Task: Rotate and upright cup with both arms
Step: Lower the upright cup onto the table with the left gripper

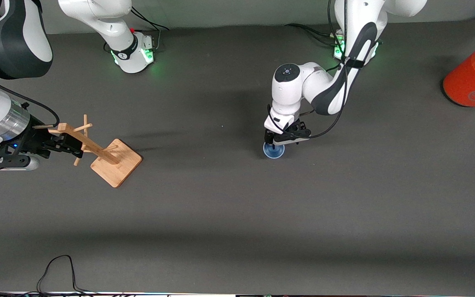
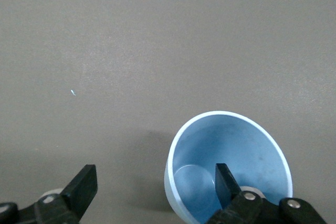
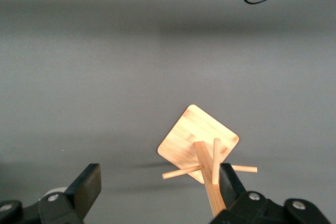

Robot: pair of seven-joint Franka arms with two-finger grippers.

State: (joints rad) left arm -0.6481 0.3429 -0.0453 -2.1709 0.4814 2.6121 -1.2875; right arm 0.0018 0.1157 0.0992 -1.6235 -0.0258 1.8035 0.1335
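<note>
The cup [image 1: 273, 151] lay tipped over on the grey table [image 1: 237, 214], mouth toward the front camera, near the middle of the table and nearer the front camera than the left arm's base. The left gripper [image 1: 274, 144] was down over it, fingers spread wide. In the left wrist view one finger [image 2: 226, 182] showed over the cup's mouth, while the other finger [image 2: 84, 186] stood well outside the rim with bare table between it and the cup. The fingers were not pinching the cup wall.

The right gripper [image 1: 66, 143] hovered toward the right arm's end of the table, at the top of a wooden peg rack [image 1: 103, 154], which stood on its square base. Its fingers were spread as well. In the right wrist view one finger [image 3: 230, 184] lay just beside the rack's post [image 3: 210, 182], and the other [image 3: 86, 187] was well apart from it, so nothing was gripped.

An orange can [image 1: 472, 76] stood at the left arm's end of the table, well away from both grippers.
</note>
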